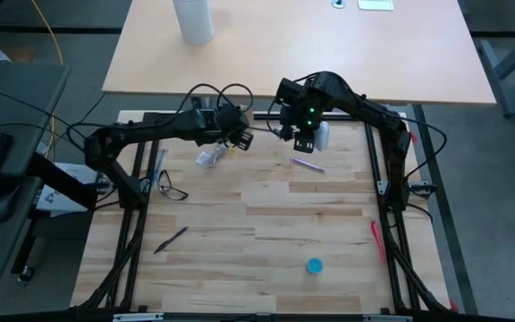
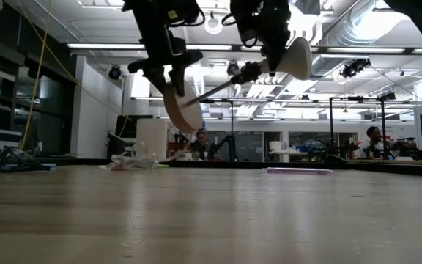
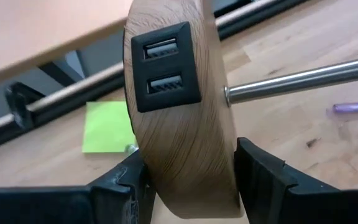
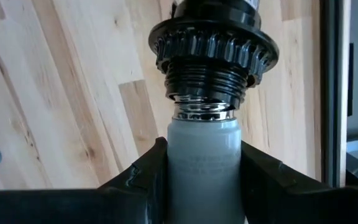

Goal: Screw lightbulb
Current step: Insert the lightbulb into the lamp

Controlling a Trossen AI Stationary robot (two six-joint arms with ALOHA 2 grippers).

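Both grippers hang above the table's far middle. My left gripper (image 3: 191,186) is shut on a round wooden disc base (image 3: 179,143) that has a black two-port panel in its rim. A metal rod (image 2: 222,86) runs from the disc to a black socket (image 4: 213,50). My right gripper (image 4: 202,180) is shut on the white lightbulb (image 2: 297,59). The bulb's metal screw base (image 4: 204,112) sits at the socket's mouth. In the high view the left gripper (image 1: 238,136) and the right gripper (image 1: 307,139) are close together, with the bulb (image 1: 323,136) beside the right one. My left gripper pinches the wooden disc across its thickness near the rim (image 3: 229,186), one finger on the face that bears the rod and one on the opposite face. The fingers slant down from the table's left. The disc stands on edge, lifted clear of the table. My right gripper pinches the bulb's white neck (image 4: 202,162) between its two fingers, just behind the screw base. The fingers come from above and lie across the bulb. The bulb is lifted clear and lies roughly level, its screw end toward the socket.
On the table lie a crumpled clear bag (image 1: 208,158), glasses (image 1: 173,190), a purple pen (image 1: 307,164), another pen (image 1: 170,240), a blue cap (image 1: 315,266) and a red stick (image 1: 375,237). A green note (image 3: 107,127) lies at the far edge. A white cylinder (image 1: 193,20) stands on the table behind.
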